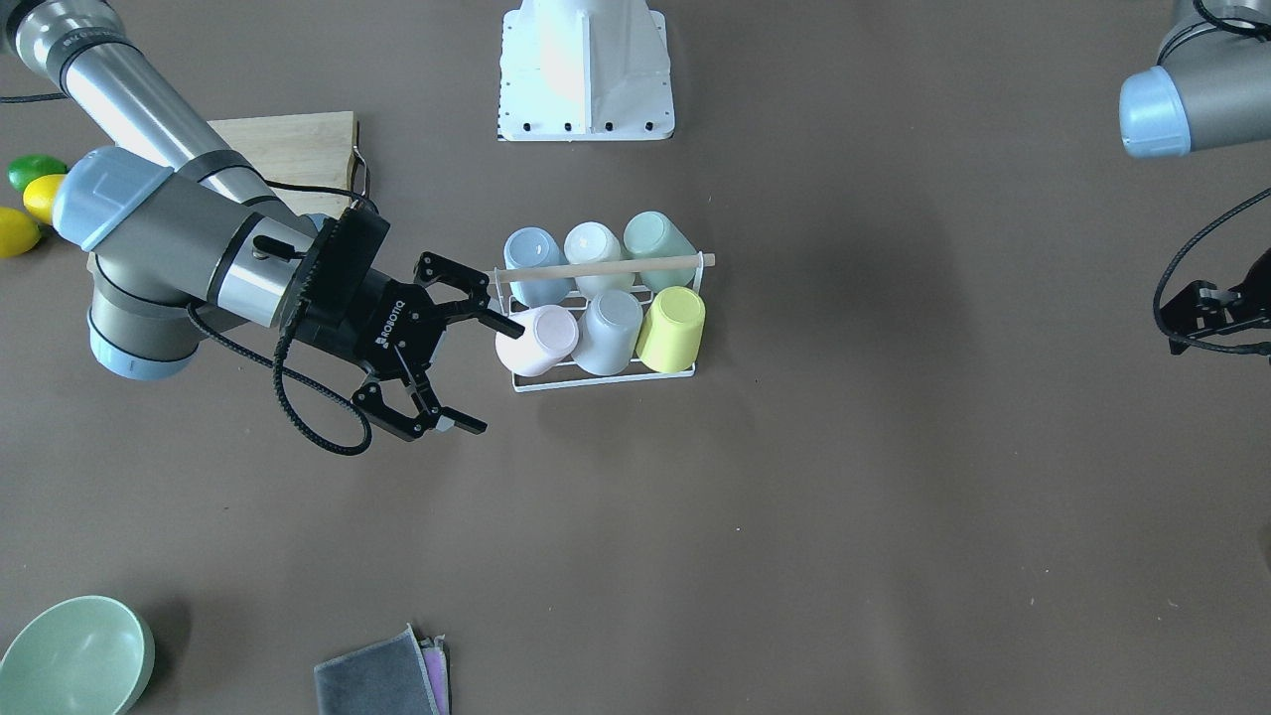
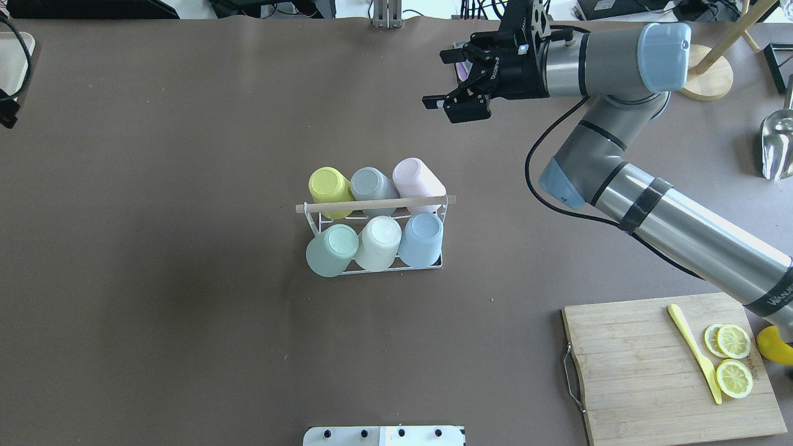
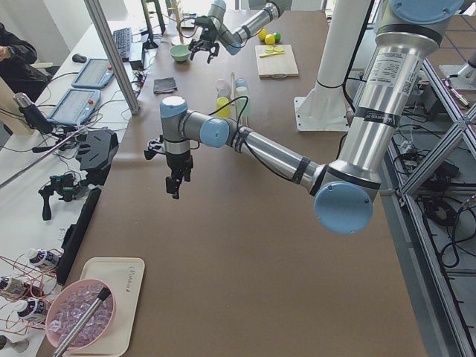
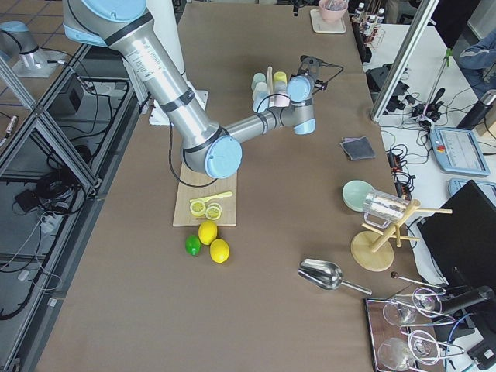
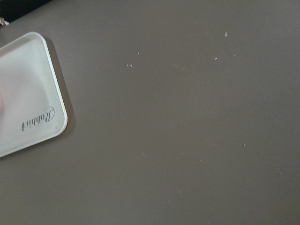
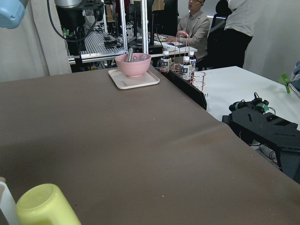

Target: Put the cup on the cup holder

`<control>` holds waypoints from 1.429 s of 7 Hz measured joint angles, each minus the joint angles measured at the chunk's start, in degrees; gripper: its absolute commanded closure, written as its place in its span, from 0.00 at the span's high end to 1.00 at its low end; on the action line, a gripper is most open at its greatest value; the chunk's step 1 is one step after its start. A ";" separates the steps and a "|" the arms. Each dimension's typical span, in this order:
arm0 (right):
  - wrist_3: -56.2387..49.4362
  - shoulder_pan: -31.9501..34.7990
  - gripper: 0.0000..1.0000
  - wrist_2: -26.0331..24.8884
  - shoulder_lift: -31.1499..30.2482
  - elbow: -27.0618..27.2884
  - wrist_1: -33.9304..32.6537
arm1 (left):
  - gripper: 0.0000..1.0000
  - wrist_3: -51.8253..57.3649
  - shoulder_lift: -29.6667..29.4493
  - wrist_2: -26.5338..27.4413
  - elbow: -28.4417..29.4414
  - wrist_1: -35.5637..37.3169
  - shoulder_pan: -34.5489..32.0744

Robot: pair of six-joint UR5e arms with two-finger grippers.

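The cup holder (image 2: 375,204) stands full, mid-counter (image 2: 186,322).
In its far row the pink cup (image 2: 418,176) leans outward; beyond it the right gripper (image 2: 435,79) hangs empty, fingers spread. A low sweep across could knock that cup off the holder. The left gripper (image 1: 1203,312) sits well apart; its fingers are spread too.

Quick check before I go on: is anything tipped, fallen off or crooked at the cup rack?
Nothing stands out. The cup holder stands upright with six cups mouth-down on it, three per row, and none has fallen. The pink cup leans outward like the others. The right gripper has open, empty jaws, clear of the rack.
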 measured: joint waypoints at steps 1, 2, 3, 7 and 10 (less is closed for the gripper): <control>-0.06 1.17 1.00 0.85 -0.96 2.84 -4.09 | 0.98 0.07 2.92 -3.68 0.00 0.62 -1.95; -0.14 1.79 1.00 1.09 -2.63 4.53 -6.13 | 0.98 0.12 5.68 -6.66 0.07 0.71 -4.60; -0.20 2.43 1.00 1.11 -4.91 5.45 -6.95 | 0.98 0.15 8.50 -9.38 0.18 0.53 -7.68; -0.70 5.59 1.00 -1.58 -22.54 10.03 -7.28 | 0.98 0.22 13.00 -11.45 4.08 -1.12 -10.57; -1.97 5.82 1.00 -7.00 -37.12 11.71 -6.88 | 0.98 0.16 15.30 -11.76 4.28 -2.35 -11.92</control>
